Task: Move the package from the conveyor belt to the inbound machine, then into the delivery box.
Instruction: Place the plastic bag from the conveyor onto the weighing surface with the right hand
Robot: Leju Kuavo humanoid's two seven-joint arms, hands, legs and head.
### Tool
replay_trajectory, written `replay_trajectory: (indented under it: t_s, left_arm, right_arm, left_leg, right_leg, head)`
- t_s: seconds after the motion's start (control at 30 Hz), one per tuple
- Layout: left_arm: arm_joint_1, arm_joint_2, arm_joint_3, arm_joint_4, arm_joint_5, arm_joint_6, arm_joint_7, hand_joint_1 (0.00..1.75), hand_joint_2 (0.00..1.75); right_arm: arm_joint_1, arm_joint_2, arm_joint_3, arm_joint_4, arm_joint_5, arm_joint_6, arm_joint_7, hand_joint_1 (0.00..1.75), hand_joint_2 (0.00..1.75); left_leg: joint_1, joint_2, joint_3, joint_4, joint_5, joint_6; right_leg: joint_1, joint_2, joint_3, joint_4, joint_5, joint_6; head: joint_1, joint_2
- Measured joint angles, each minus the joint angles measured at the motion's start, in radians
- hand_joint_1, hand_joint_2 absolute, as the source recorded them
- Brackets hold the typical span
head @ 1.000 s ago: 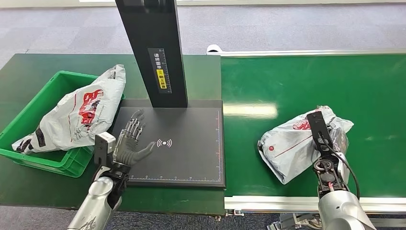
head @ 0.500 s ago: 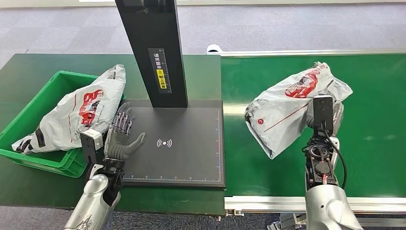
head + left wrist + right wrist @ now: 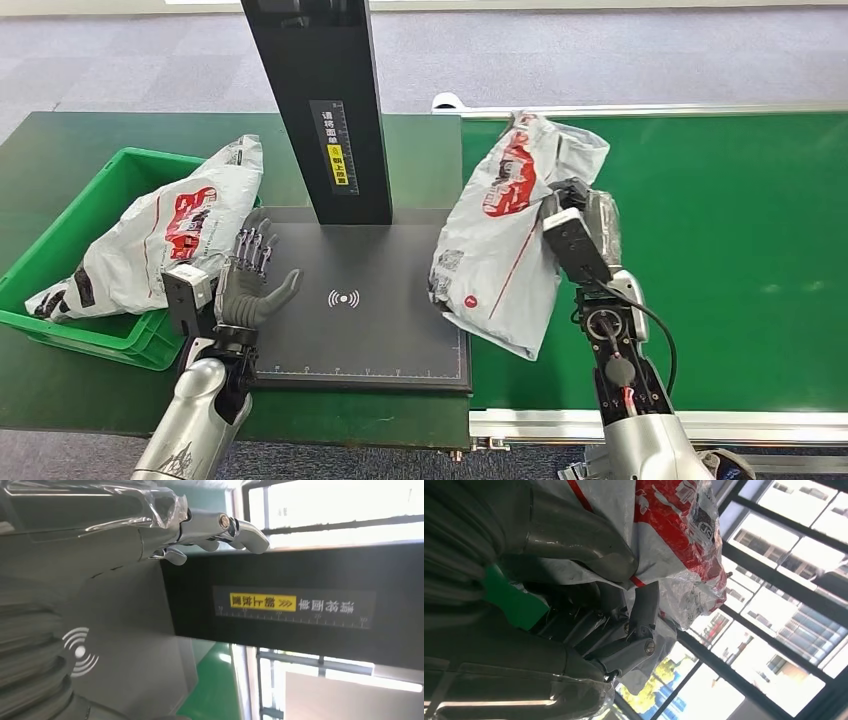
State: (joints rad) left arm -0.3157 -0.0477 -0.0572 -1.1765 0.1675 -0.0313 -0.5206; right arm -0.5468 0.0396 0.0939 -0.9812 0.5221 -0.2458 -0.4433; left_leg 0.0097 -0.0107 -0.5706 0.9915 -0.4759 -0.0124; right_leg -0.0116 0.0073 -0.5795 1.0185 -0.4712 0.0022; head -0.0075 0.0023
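Right hand [image 3: 578,215] grips the package [image 3: 510,230], a white and red poly mailer, and holds it aloft over the seam between the conveyor belt [image 3: 720,200] and the inbound machine's black scan plate [image 3: 390,330]. The bag's lower corner hangs above the plate's 3 o'clock edge. In the right wrist view the fingers [image 3: 639,615] are bunched in the film.

Step in hand, as I judge it: set the package flat near the wireless mark [image 3: 343,298]. Carry it toward 9 o'clock, lower until the slack corner lies down, then let go; loose film may fold under.

Left hand [image 3: 250,280] is open, fingers spread, holding nothing, over the plate's 9 o'clock edge.

Room: the black column [image 3: 320,100] stands at 12 o'clock of the plate; keep the bag's top off it. The green delivery box [image 3: 60,250] at 9 o'clock already holds another mailer [image 3: 170,240], leaning over its rim toward the plate. The tabletop [image 3: 60,140] edge lies close at 6 o'clock.
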Motion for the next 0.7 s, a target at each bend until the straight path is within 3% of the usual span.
replay_trajectory:
  t_s: [0.1,0.27,0.4,0.7]
  left_arm:
    - [-0.004,-0.005,0.006,-0.004,-0.014,0.099,-0.031,0.0,1.75]
    - [-0.009,-0.008,0.012,-0.011,-0.021,0.142,-0.039,0.0,1.75]
    - [-0.009,-0.014,0.027,-0.026,-0.009,0.257,-0.08,0.0,1.75]
    - [0.006,-0.019,0.041,-0.108,-0.066,0.47,-0.173,0.0,1.75]
  right_arm:
    - [0.013,0.0,0.062,-0.012,0.016,0.014,0.022,1.75,1.75]
    - [0.027,-0.001,0.113,-0.018,0.023,0.017,0.032,1.75,1.75]
    - [0.025,-0.003,0.151,-0.01,0.076,0.05,0.064,1.75,1.75]
    - [-0.026,0.015,0.263,0.15,0.198,0.027,0.111,1.75,1.75]
  left_leg:
    - [0.0,0.0,0.0,0.0,0.0,0.0]
    - [0.0,0.0,0.0,0.0,0.0,0.0]
    - [0.0,0.001,0.0,0.0,0.0,0.0]
    - [0.0,0.0,0.0,0.0,0.0,0.0]
  right_leg:
    - [0.0,0.0,0.0,0.0,0.0,0.0]
    - [0.0,0.0,0.0,0.0,0.0,0.0]
    - [0.0,0.0,0.0,0.0,0.0,0.0]
    - [0.001,0.0,0.0,0.0,0.0,0.0]
  head:
    - [0.0,0.0]
    - [0.0,0.0]
    - [0.0,0.0]
    - [0.0,0.0]
